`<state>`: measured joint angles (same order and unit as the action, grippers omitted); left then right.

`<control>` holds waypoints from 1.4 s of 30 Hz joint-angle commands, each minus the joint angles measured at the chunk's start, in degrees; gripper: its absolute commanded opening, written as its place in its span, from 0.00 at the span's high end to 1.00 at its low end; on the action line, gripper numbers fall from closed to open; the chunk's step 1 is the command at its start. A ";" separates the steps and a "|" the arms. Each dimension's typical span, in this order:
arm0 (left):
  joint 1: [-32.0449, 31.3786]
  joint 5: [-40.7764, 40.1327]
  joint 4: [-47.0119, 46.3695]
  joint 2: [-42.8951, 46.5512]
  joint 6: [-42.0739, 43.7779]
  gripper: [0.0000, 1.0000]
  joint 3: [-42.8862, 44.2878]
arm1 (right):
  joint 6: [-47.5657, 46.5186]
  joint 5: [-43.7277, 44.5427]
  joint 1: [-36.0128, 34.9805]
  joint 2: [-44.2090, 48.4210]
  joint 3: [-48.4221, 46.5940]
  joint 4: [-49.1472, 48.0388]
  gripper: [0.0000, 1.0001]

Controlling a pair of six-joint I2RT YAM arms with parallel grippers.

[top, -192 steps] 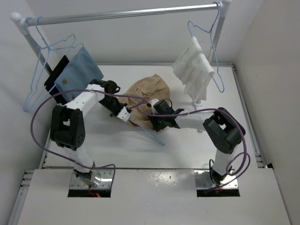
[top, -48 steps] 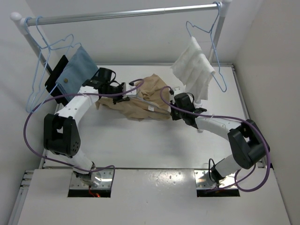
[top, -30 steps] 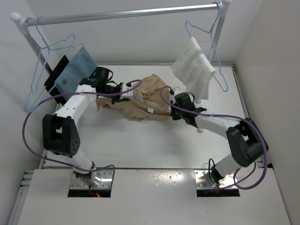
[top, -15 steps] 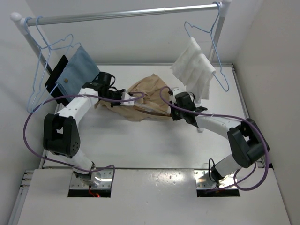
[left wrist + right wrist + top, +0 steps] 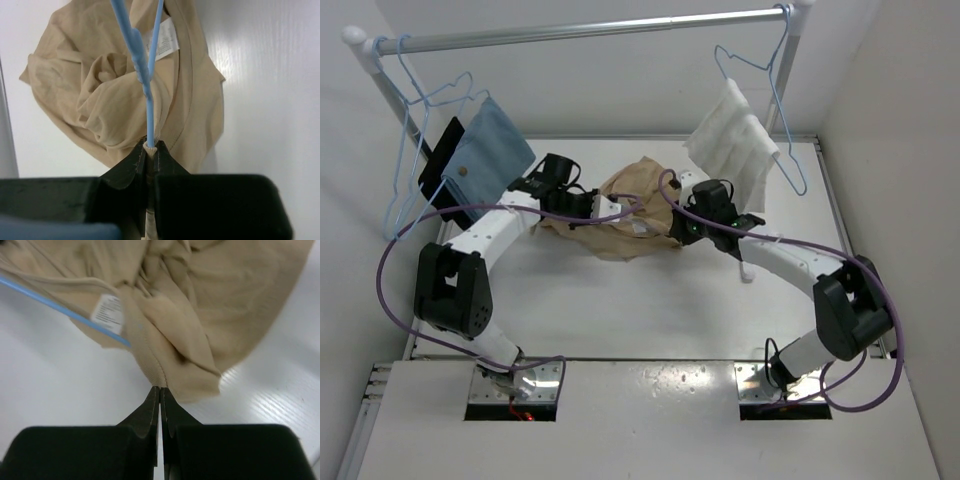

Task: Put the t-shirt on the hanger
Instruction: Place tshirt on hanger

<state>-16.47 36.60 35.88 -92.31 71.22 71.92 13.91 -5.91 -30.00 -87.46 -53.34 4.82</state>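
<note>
**Both arms pinch the bunched t-shirt, hanger wire in its neck**

Top view: the tan t-shirt [image 5: 632, 218] lies crumpled toward the back of the white tabletop [image 5: 620, 310], between the two arms. The left fingers [image 5: 603, 207] are over its middle and the right fingers [image 5: 677, 227] meet its right edge. The hanger wire is too thin to make out from here. Behind, a rail [image 5: 590, 29] spans the back, with a blue cloth [image 5: 485, 150] hanging at its left end and a white towel [image 5: 732, 140] at its right.

Left wrist view: the left fingers [image 5: 141, 155] are closed tight on the light-blue hanger [image 5: 149, 110], its wire clamped together with a ribbed edge of the t-shirt [image 5: 95, 100]. The wire runs straight away from the tips to a twisted stretch, where it splits into two strands. A white label [image 5: 167, 44] shows just beside the strands, inside the neck opening.

Right wrist view: the right fingers [image 5: 154, 402] are pressed together, with a stitched fold of the t-shirt [image 5: 230, 310] pinched at their tips. The hanger [image 5: 55, 305] shows as one slanted blue wire that crosses the tabletop, passes the label [image 5: 107, 314] and disappears under the fabric.
</note>
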 commanded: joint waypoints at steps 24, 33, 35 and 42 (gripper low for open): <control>-1.02 24.30 9.03 0.20 -7.14 1.00 11.39 | -1.87 -4.63 -3.84 11.00 -9.06 3.60 0.93; -0.41 27.30 15.71 0.20 -2.41 1.00 12.54 | -11.01 -11.40 -4.45 7.47 -17.86 14.88 0.40; 0.12 27.30 16.33 0.20 -1.88 1.00 12.54 | -12.24 -11.93 -4.45 8.70 -17.23 12.24 0.40; 0.12 32.22 17.82 0.20 -1.16 1.00 13.69 | -11.63 -15.09 -4.45 4.06 -18.02 9.95 0.44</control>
<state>-16.78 61.49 52.97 -92.44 68.79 82.56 2.92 -18.17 -34.26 -81.45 -69.08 17.72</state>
